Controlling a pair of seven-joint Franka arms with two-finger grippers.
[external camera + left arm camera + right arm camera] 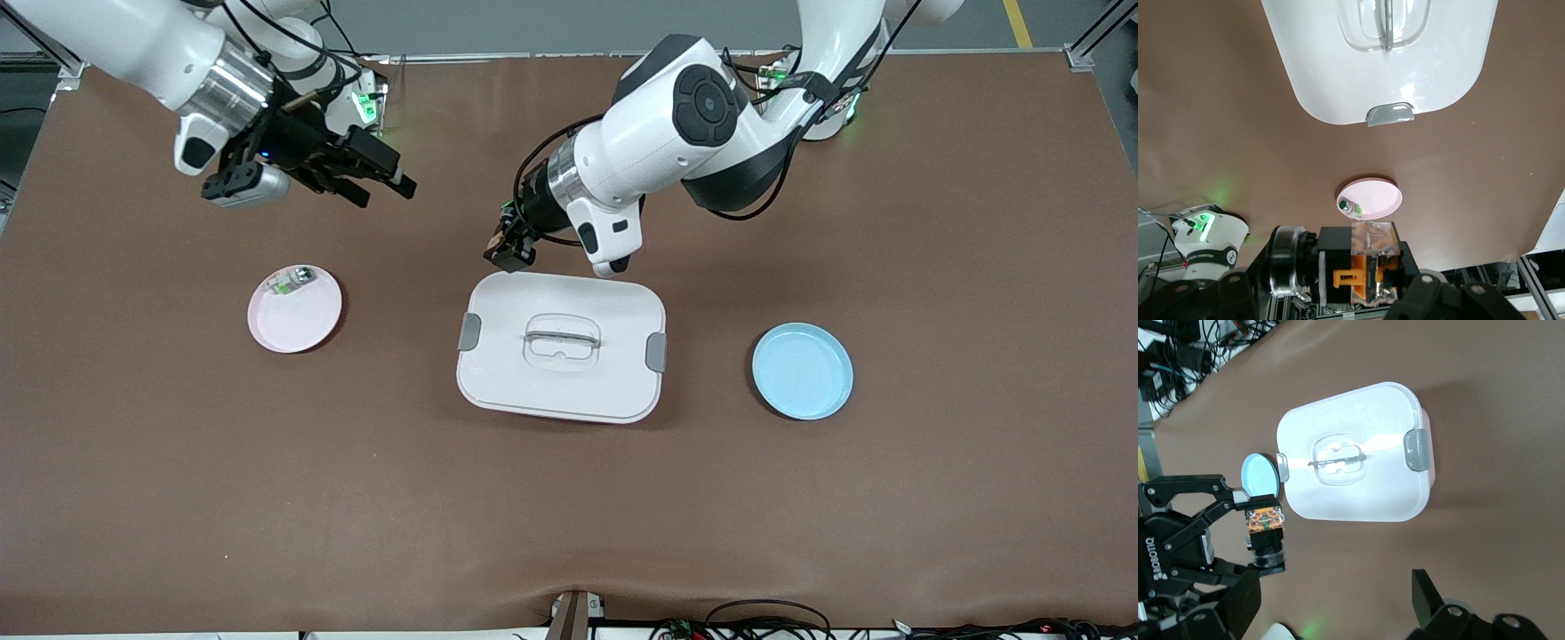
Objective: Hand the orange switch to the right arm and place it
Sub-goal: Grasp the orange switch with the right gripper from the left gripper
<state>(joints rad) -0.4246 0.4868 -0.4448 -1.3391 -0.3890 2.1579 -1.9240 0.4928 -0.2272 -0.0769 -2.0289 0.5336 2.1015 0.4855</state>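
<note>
Now, risk of a drop: the orange switch [505,246] is held up in the air over the desk [569,498], just by the edge of the white lidded box [562,345]; if it is let go before it is gripped by the other pincer, it could fall onto the lid or the desk and bounce away
Risk of a bump: the two pincers must be brought very close for the hand-over, and the switch is tiny, so fingers could be knocked together or the switch pushed crooked
Risk of a bad grip: little of the switch is left free to be grabbed, so it may be pinched only at a corner and slip
Risk at the plate: the pink plate [294,309] already has a small green-and-silver part [293,281] on it, which could be nudged if the switch is set down there
Left pincer [508,252]: closed tight on the orange switch, which is seen between its fingers in the left wrist view [1365,268]
Right pincer [372,180]: spread wide, nothing held or touched, hung over the bare desk toward the right arm's end, well apart from the switch
Blue plate [802,371]: nothing is seen on it
</note>
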